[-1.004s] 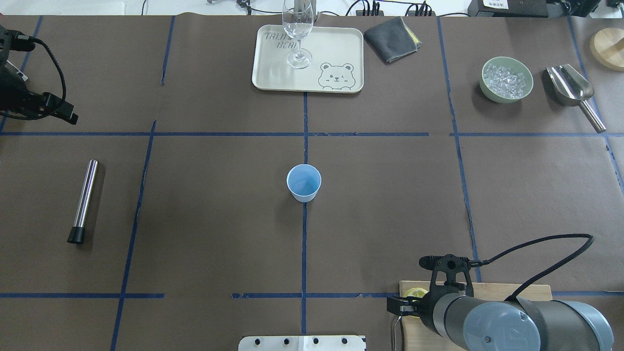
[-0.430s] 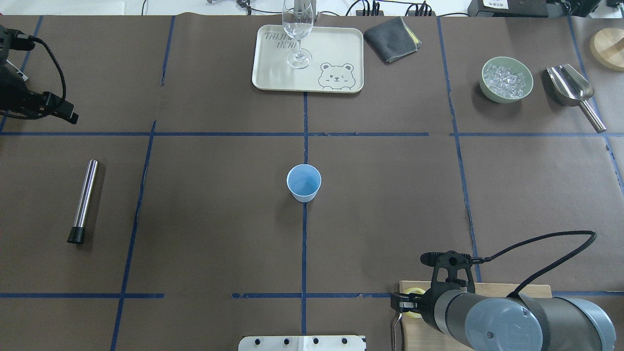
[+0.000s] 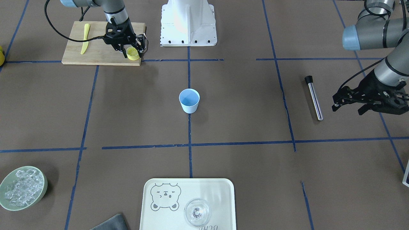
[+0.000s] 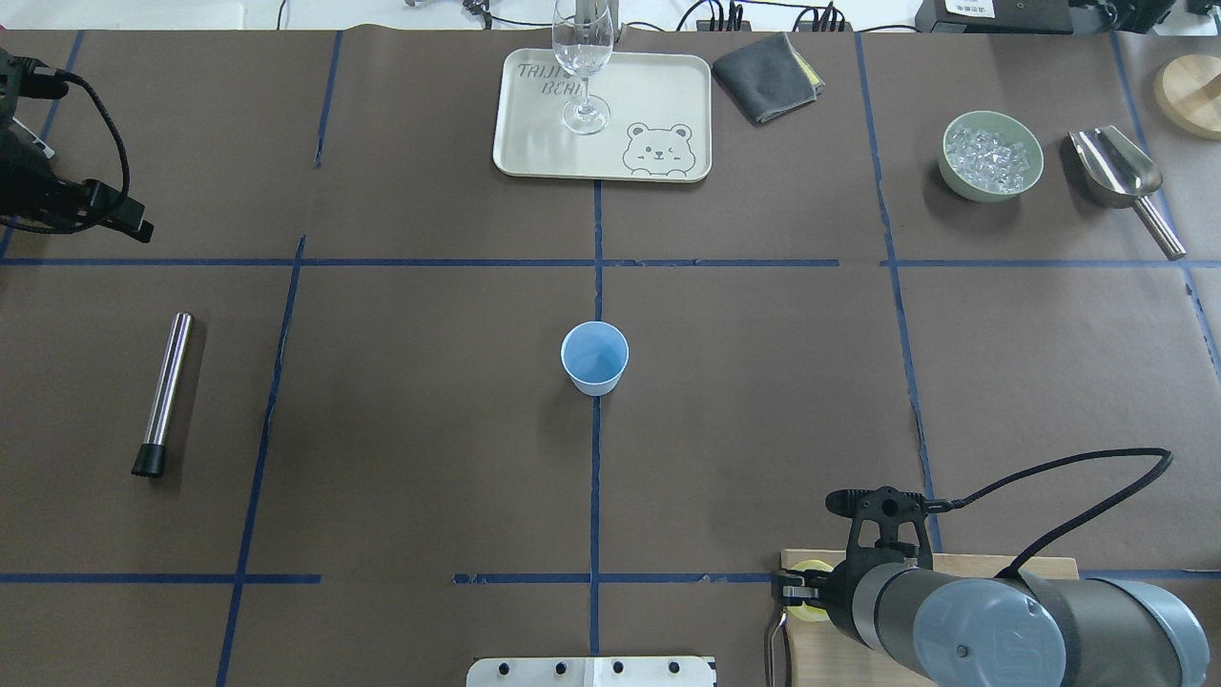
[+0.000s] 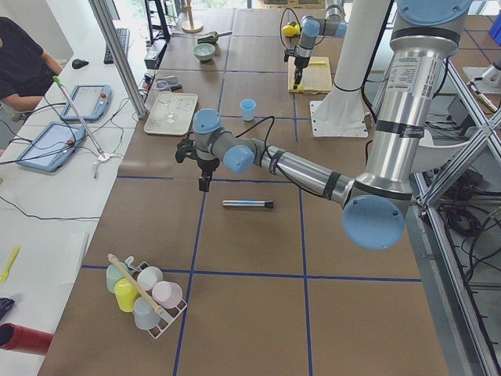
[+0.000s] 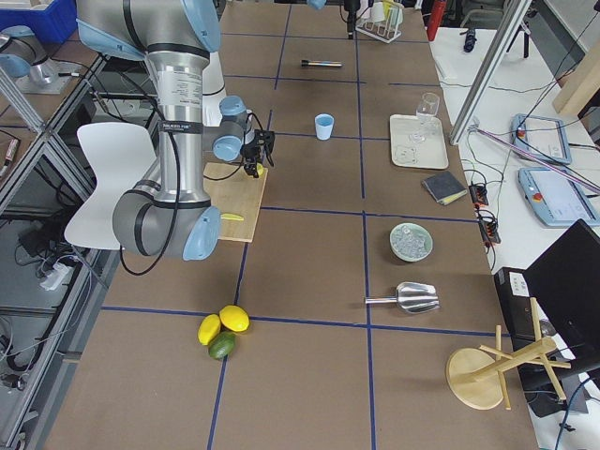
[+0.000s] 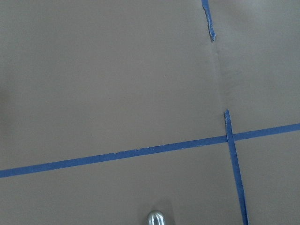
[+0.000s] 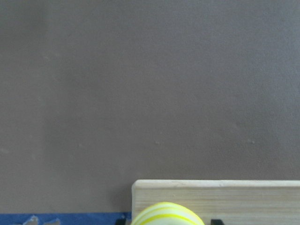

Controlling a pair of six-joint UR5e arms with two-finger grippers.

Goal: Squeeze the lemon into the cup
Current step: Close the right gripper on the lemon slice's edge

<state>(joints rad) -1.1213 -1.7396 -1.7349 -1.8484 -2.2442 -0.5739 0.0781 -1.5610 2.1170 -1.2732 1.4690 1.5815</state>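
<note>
The lemon (image 3: 133,54), a small yellow slice, lies flat, cut face up, at the corner of the wooden cutting board (image 3: 96,51). It fills the bottom middle of the right wrist view (image 8: 166,214). My right gripper (image 3: 131,50) is low over it, with a finger on each side and a small gap to the rind, and it is closing. In the overhead view the gripper (image 4: 794,590) covers most of the lemon (image 4: 812,570). The pale blue cup (image 4: 594,357) stands upright and empty at the table's centre, far from both arms. My left gripper (image 3: 347,108) hovers open and empty.
A yellow knife (image 3: 85,38) lies on the board. A metal rod (image 4: 164,393) lies near my left arm. At the far side are a tray (image 4: 658,95) with a wine glass (image 4: 584,57), a grey cloth (image 4: 768,76), a green ice bowl (image 4: 990,156) and a scoop (image 4: 1121,172).
My right gripper has shifted a little forward and to the right over the board, so that it now straddles the lemon. The cup and the left arm have not moved.
</note>
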